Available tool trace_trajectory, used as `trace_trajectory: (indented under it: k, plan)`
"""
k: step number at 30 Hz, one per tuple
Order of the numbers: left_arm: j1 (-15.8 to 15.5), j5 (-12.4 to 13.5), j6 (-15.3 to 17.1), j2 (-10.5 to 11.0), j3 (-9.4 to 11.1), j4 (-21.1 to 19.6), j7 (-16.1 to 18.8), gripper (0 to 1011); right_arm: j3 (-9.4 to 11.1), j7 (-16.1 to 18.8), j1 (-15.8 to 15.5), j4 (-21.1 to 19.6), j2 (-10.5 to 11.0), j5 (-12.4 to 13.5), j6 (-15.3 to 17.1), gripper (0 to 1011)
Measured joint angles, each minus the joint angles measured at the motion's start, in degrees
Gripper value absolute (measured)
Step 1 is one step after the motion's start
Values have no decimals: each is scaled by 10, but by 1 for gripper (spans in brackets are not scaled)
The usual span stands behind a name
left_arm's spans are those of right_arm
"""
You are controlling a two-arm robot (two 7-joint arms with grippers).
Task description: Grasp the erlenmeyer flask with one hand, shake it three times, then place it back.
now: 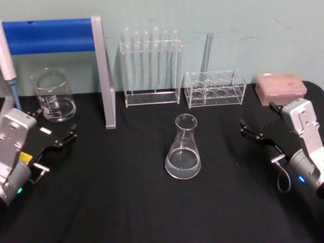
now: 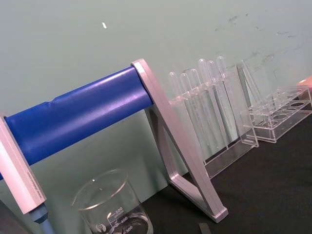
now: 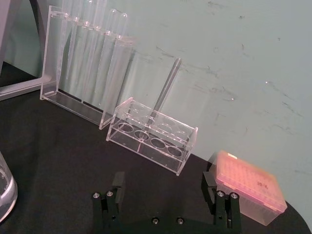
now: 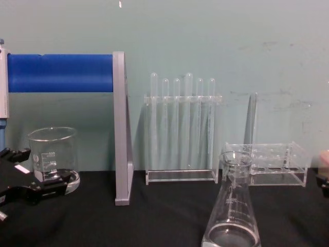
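The erlenmeyer flask (image 1: 183, 149) stands upright on the black table near the middle, with a little clear liquid in its base. It also rises at the chest view's bottom (image 4: 234, 206), and an edge of its base (image 3: 5, 192) shows in the right wrist view. My right gripper (image 1: 259, 119) hovers open to the flask's right, well apart from it, with nothing between its fingers (image 3: 117, 184). On the far left my left gripper (image 1: 55, 125) is open too, beside the beaker and away from the flask, and it shows low in the chest view (image 4: 36, 172).
A glass beaker (image 1: 53, 96) stands back left by a blue-barred grey stand (image 1: 104, 71). A tall test tube rack (image 1: 151, 66) and a low clear rack (image 1: 215, 88) line the back wall. A pink tip box (image 1: 280, 87) sits back right.
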Motion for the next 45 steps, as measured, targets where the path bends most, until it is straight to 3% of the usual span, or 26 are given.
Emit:
trace_trajectory:
  k: [9, 16, 25, 27, 32, 38, 45]
  plan:
    - [0, 0, 0, 0, 0, 0, 0, 1001, 0, 0, 0, 0, 0, 0, 0, 1003]
    - [0, 0, 0, 0, 0, 0, 0, 1001, 12, 16, -8, -8, -2, 4, 1, 1002]
    - [0, 0, 0, 0, 0, 0, 0, 1001, 39, 61, -42, -51, 9, 50, 9, 1003]
    - [0, 0, 0, 0, 0, 0, 0, 1001, 47, 80, -58, -72, 15, 69, 12, 1002]
    - [0, 0, 0, 0, 0, 0, 0, 1001, 54, 108, -87, -106, 24, 89, 16, 1003]
    - [0, 0, 0, 0, 0, 0, 0, 1001, 57, 136, -114, -139, 29, 103, 19, 1003]
    - [0, 0, 0, 0, 0, 0, 0, 1001, 55, 158, -121, -152, 21, 106, 24, 1002]
